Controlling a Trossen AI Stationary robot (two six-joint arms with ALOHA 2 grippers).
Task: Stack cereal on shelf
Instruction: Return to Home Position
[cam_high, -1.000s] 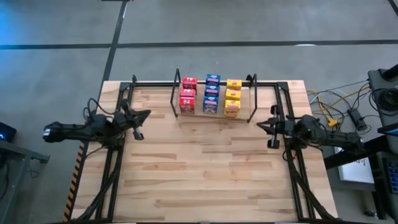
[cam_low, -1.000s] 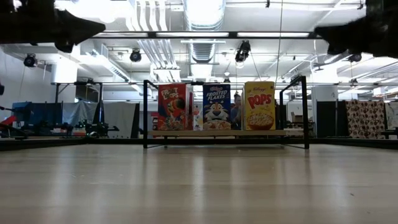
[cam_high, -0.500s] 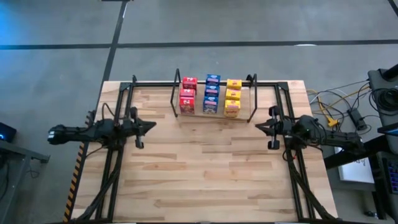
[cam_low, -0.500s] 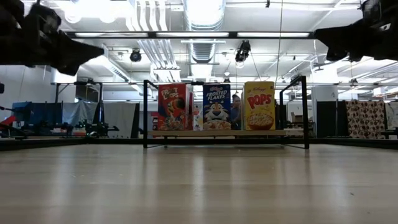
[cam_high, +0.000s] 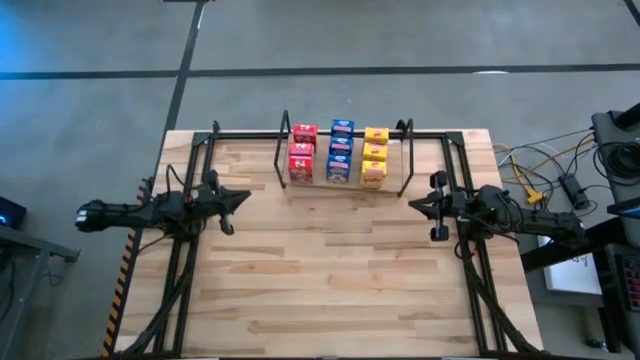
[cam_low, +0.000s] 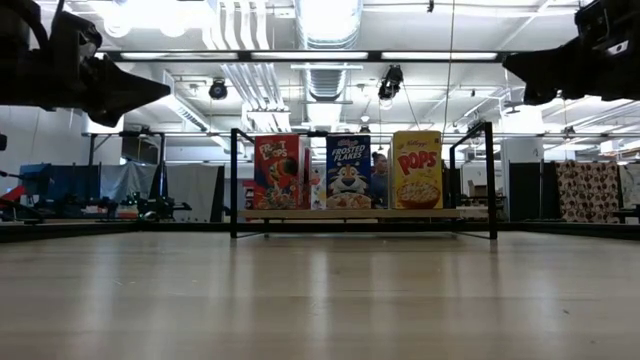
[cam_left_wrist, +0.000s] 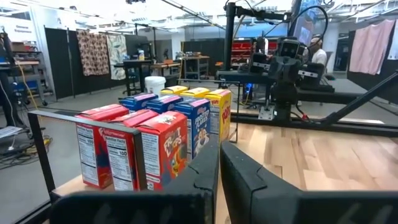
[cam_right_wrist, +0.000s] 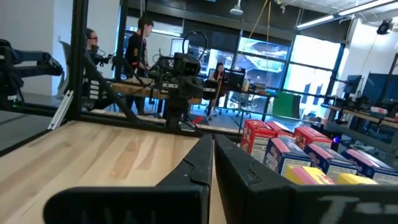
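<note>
I count nine small cardboard cereal boxes, all upright on the low shelf (cam_high: 393, 165) (light wooden board, thin black metal frame) at the far middle of the light wooden desk (cam_high: 330, 270). There are three red boxes (cam_high: 300, 152), three blue boxes (cam_high: 340, 152) and three yellow boxes (cam_high: 374, 157). Each colour makes its own row of three, rows side by side, with red towards the left arm. The left gripper (cam_high: 238, 197) hangs above the desk's left side, fingers pressed together. The right gripper (cam_high: 415, 203) hangs above the right side, fingers likewise pressed together. Both are apart from the shelf.
</note>
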